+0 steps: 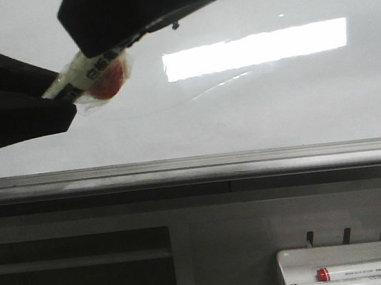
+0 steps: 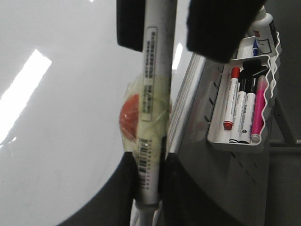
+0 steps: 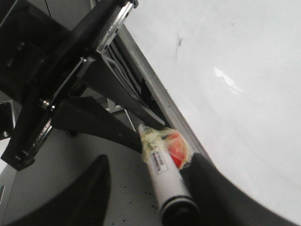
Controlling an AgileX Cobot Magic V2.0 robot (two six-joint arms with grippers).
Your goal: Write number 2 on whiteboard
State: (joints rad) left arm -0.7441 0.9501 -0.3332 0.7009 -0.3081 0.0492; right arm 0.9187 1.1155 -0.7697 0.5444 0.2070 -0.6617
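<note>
Two dark grippers crowd the foreground, both at one white marker (image 2: 157, 70) with a barcode label along its barrel. Yellowish clear tape binds a red-orange piece (image 2: 128, 120) to the marker's side.

Behind the marker, the whiteboard (image 1: 276, 112) fills most of the front view, glossy and pale, carrying a bright rectangular light reflection (image 1: 255, 49). A grey metal rail (image 1: 248, 163) runs along its lower edge, with a grey panel (image 1: 255, 224) beneath it. A white tray (image 2: 235, 146) hangs on that panel, well apart from the marker. It holds several pens (image 2: 244, 113) with red, black and pink caps, and a small bottle (image 2: 265, 28) sits at its far end. The right wrist view shows a small dark mark (image 3: 178, 42) on the board.

The left gripper (image 2: 146, 188) is clamped on the marker, a finger pressed to each side of the barrel just past the taped section. The right gripper (image 3: 150, 162) straddles the marker's other end with its fingers spread. One finger (image 3: 211, 188) lies against the barrel and the taped red piece, while the other stands clear of it. The marker lies close in front of the board, above the rail; contact with the surface cannot be told.
</note>
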